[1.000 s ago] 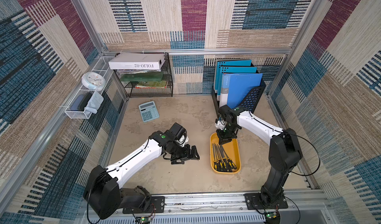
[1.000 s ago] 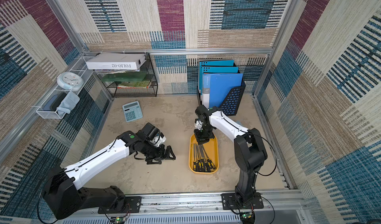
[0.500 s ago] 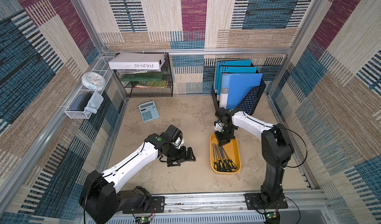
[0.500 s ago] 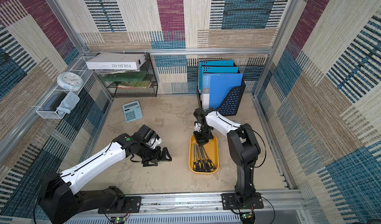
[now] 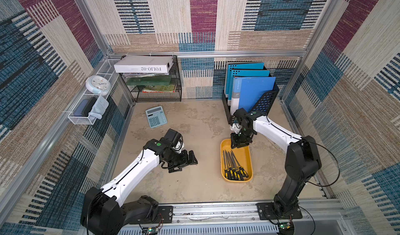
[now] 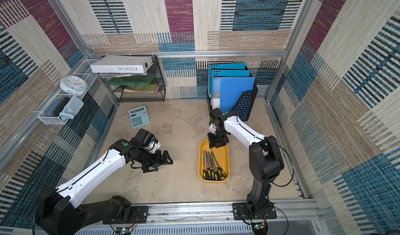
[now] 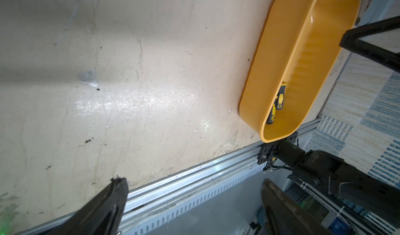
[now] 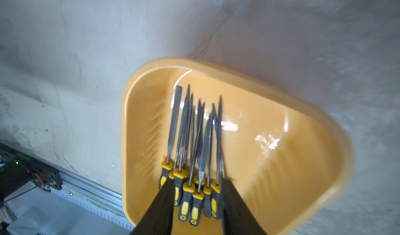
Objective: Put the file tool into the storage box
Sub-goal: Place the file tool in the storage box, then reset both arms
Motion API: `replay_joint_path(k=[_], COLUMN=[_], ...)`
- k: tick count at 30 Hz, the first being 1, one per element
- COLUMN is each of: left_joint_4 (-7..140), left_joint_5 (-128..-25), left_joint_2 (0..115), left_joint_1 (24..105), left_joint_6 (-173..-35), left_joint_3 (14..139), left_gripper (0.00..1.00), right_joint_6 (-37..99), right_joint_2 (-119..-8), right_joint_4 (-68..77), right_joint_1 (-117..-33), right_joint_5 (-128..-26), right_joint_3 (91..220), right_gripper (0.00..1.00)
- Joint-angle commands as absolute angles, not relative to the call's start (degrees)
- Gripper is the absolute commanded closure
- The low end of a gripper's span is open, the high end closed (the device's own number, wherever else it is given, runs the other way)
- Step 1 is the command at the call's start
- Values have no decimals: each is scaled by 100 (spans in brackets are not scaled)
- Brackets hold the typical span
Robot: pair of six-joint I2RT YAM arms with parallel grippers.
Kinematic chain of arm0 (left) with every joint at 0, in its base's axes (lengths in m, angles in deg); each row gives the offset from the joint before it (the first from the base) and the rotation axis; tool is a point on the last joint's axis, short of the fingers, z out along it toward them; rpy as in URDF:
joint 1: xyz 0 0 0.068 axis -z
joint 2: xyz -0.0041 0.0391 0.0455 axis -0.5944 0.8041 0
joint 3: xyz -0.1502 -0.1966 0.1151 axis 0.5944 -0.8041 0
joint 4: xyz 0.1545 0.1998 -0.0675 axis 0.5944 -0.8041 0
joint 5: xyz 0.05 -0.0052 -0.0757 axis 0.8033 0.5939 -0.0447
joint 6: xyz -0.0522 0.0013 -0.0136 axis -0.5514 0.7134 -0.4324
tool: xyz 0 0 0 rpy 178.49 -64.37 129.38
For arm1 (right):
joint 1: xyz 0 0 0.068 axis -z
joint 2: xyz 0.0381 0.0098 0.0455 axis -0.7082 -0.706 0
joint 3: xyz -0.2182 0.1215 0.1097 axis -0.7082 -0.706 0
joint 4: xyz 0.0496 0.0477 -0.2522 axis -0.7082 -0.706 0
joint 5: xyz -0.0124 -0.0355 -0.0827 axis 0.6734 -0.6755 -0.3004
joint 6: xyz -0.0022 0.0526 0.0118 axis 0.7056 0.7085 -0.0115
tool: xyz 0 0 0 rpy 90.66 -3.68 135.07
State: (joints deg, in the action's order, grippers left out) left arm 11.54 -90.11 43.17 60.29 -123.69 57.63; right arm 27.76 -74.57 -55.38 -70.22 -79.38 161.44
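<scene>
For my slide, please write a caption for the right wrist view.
Right gripper, fingers apart, above the yellow storage box where the files lie together.

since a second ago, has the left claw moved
yes, the left claw has slid a little away from the yellow tray, widening the gap between them

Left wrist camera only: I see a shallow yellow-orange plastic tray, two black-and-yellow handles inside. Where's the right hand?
Observer: The right hand hangs over the far end of the yellow-orange plastic tray.
Operator: Holding a file?
Observer: No, its jaws stand apart, empty.
Operator: And the files?
Observer: The slim steel files lie bundled lengthwise in the tray, handles toward the rail.
</scene>
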Motion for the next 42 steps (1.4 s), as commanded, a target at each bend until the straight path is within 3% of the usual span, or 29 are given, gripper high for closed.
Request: replay_joint_path(k=[1,4,9,10,15,22,26,31,38,42], left_joint_4=[1034,1195,2366,2578,4103,7018,8162,8567,9182,9325], left_joint_5=[-8431,-7572,-6192,-5895,-4403,-3997,-4153,-4379,-5249,-5658], left_joint_2=[4140,3903,3447,3393,3016,2910,3718,5061,5673,5779], left_joint_1=[5598,5046,4131,4012,3625,3573,3568,3560,3449,3476], left_joint_6=[-12188,-12213,-12222,-12247,-11788,-10431,-10024,-9779,-9342,-9135], left_joint_3=[5862,5916,5558,5464,4536,2752,2601,3135,3299,3287], left_gripper=[1,1,1,1,1,1,1,1,0,0], right_joint_6=[2778,2954,2602,2529,2392,2077,1560,1468,710,849], right_joint_2=[-6745,-5686,-3591,-3330,-2979,-4152,-4477,-5026,-5816,-5983], right_joint_4=[-5131,-4108,-1047,-566,1380,2976,4263,5414,6412,6809], right_joint_1=[-6790,-6631,-6383,-6345,-6146,-5924,-5832,-5708,-5635,-5329], right_joint_5=[-8926,-10000,-11408,-11496,-11575,-12161,-11979,-11644,-11762,-10977], right_joint_3=[16047,15320,12709,12327,10877,10322,9839,9567,9713,9623], right_gripper=[50,37,2,0,0,0,0,0,0,0])
